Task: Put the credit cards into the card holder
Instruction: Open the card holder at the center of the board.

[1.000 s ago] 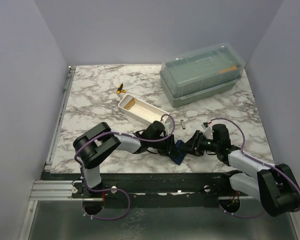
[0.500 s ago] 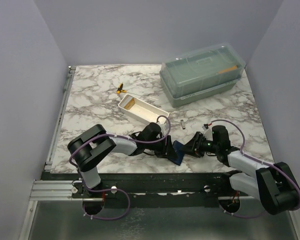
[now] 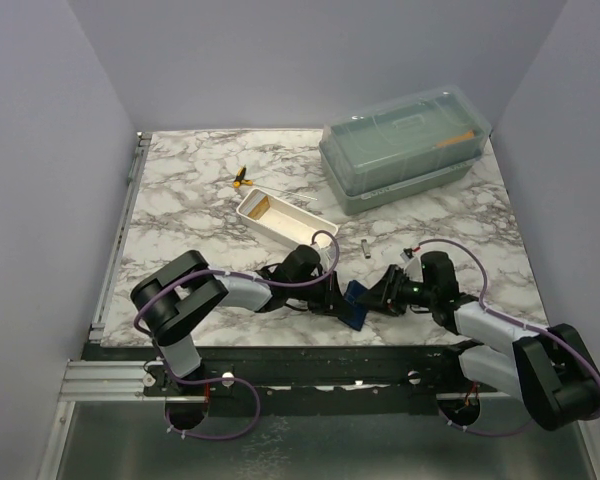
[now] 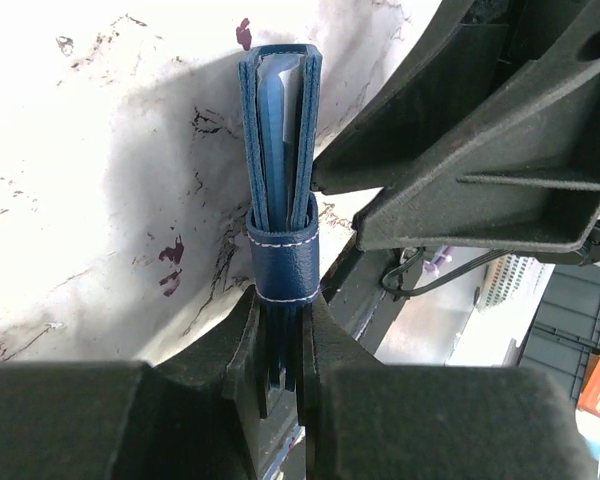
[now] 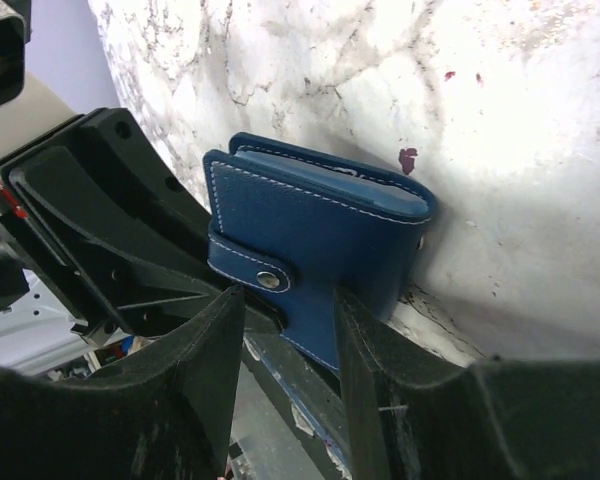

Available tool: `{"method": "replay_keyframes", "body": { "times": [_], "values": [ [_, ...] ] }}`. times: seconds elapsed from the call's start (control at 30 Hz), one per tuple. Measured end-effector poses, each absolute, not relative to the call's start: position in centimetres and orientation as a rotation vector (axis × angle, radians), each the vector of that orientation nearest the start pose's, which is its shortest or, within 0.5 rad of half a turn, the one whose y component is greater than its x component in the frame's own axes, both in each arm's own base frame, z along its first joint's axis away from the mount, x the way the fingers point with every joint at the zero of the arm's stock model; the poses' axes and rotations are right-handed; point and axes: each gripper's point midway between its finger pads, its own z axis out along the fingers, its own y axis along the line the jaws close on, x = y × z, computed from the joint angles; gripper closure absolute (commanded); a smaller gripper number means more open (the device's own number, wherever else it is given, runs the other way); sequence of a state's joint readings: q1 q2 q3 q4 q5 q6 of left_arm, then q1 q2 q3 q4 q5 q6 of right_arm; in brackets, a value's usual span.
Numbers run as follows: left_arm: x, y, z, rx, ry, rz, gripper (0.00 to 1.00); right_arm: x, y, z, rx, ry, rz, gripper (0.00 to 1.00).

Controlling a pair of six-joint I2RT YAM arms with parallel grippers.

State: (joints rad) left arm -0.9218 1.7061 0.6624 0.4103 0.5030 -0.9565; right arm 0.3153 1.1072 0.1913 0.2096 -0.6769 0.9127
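One card holder (image 4: 280,200) folded, pinched by left gripper (image 4: 280,365), right gripper (image 5: 288,330) open beside it.

Card holder (image 3: 357,303) between both grippers

A green lidded box (image 3: 405,148), white tray (image 3: 280,220) and small grey cylinder (image 3: 366,246) sit on the marble table (image 3: 180,200).

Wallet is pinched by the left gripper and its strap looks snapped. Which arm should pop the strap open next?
Probably right. The left gripper is shut on the card holder at its strap edge. The right gripper is open in front of the snap and looks better placed to pop the strap.
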Motion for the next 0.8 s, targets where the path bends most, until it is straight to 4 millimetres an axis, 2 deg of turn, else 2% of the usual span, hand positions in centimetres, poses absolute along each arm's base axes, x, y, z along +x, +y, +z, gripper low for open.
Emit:
{"method": "replay_keyframes", "body": {
  "times": [0.4, 0.63, 0.8],
  "values": [
    [14.6, -38.1, 4.5, 0.309, 2.583, -1.461, 1.0, 17.3, 21.5, 5.5, 0.314, 2.435, 1.481, 0.53],
    [14.5, -38.3, 4.8, 0.328, 2.566, -1.496, 1.0, 17.2, 21.6, 6.0, 0.34, 2.382, 1.529, 0.54],
    [14.7, -38.6, 5.0, 0.328, 2.546, -1.521, 1.0, 17.3, 21.7, 6.9, 0.359, 2.333, 1.564, 0.58]
  ]
}}
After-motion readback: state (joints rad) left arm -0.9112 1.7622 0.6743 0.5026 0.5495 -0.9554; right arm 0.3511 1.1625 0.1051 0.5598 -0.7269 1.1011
